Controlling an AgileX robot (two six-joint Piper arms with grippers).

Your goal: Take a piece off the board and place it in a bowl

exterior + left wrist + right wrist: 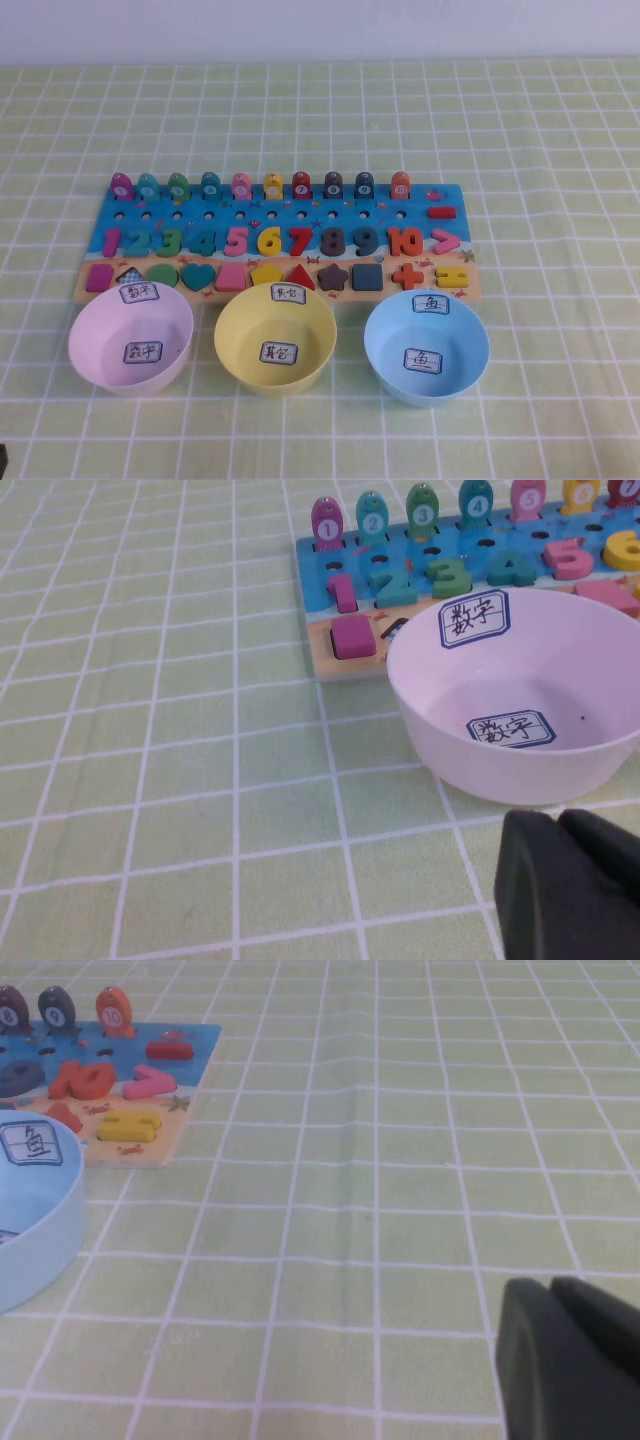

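The board (455,197) lies mid-table with a row of upright fish tokens along its far edge. The piece (400,184), an orange-red fish token, stands at the right end of that row; it also shows in the right wrist view (116,1010). The light blue bowl (390,345) sits in front of the board's right end, empty apart from its labels. Only the tip of my left gripper shows in the high view. My left gripper (560,820) is shut and empty, low over the cloth near the pink bowl (520,770). My right gripper (550,1285) is shut and empty, well to the right of the blue bowl (50,1230).
A pink bowl (100,350) and a yellow bowl (240,345) stand left of the blue one, in front of the board. The board also holds coloured numerals and shapes. A green checked cloth (560,300) covers the table.
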